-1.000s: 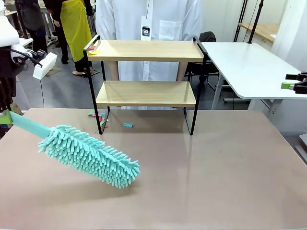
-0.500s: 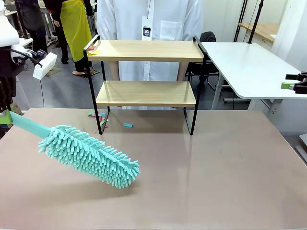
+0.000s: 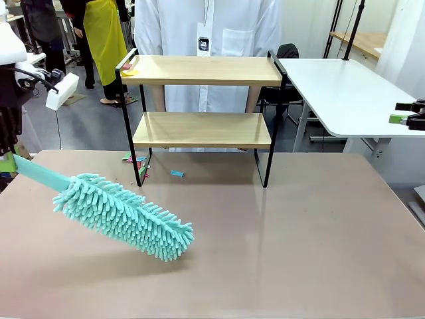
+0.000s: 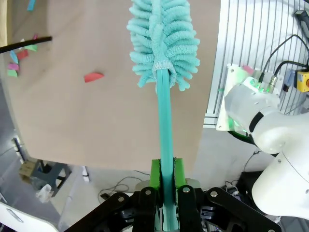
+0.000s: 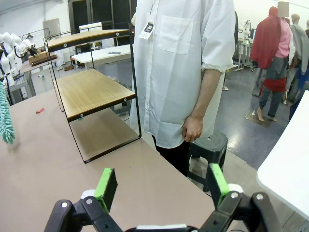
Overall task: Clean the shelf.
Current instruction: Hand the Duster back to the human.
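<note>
Right now your left end effector is clamped on the duster handle, head low over the tabletop — well short of the shelf at the far edge. Next, lift and swing it onto a board (paper scraps lie nearby). Right end effector — jaws apart, empty.

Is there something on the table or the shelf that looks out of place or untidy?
Yes. Small coloured paper scraps lie scattered on the tabletop by the shelf's left legs, one blue piece lies apart, and a few scraps sit on the top board's left end.
</note>
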Available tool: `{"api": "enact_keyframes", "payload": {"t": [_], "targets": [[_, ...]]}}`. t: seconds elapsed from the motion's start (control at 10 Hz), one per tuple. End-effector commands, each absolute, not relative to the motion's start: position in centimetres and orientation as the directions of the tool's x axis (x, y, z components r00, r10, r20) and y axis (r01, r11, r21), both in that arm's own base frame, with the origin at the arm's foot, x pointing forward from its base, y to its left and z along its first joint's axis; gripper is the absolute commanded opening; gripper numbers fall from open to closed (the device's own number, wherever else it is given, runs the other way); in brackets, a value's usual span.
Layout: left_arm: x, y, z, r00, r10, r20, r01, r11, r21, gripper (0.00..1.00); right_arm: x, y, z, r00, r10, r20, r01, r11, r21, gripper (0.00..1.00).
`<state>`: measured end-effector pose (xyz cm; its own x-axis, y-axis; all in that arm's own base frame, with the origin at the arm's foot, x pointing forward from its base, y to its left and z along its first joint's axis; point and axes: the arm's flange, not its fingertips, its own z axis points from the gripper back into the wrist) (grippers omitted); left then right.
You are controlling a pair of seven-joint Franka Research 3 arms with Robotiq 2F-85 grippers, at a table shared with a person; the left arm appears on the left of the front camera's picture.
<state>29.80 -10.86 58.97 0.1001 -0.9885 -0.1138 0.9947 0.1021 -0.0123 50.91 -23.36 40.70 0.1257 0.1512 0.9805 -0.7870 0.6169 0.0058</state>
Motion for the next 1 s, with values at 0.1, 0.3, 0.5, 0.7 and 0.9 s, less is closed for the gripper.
{"api": "enact_keyframes", "payload": {"t": [0.1, 0.3, 0.5, 0.7, 0.9], "targets": [[29.8, -10.4, 58.5, 0.107, -0.989, -0.105, 0.994, 0.109, -0.017, 0.13, 49.7, -22.3, 43.2, 0.138, 0.154, 0.978, -0.838, 0.545, 0.032, 1.00], [30.3, -12.1, 57.3, 0.037, -0.999, -0.024, 0.999, 0.037, -0.019, 0.13, 47.2, -19.1, 47.3, 0.105, 0.150, 0.983, -0.907, 0.419, 0.032, 1.00], [29.8, -12.7, 56.1, 0.018, -0.989, 0.149, 1.000, 0.018, 0.002, 0.13, 44.6, -15.8, 49.6, 0.129, 0.092, 0.987, -0.962, 0.254, 0.102, 1.00], [29.4, -13.2, 54.3, 0.021, -0.949, 0.314, 1.000, 0.020, -0.007, 0.13, 41.7, -12.4, 50.4, 0.182, 0.099, 0.978, -0.979, 0.112, 0.171, 1.00], [29.0, -13.1, 52.8, 0.052, -0.893, 0.447, 0.998, 0.068, 0.019, 0.13, 38.6, -7.3, 50.1, 0.223, 0.151, 0.963, -0.975, 0.044, 0.219, 1.00]]}}
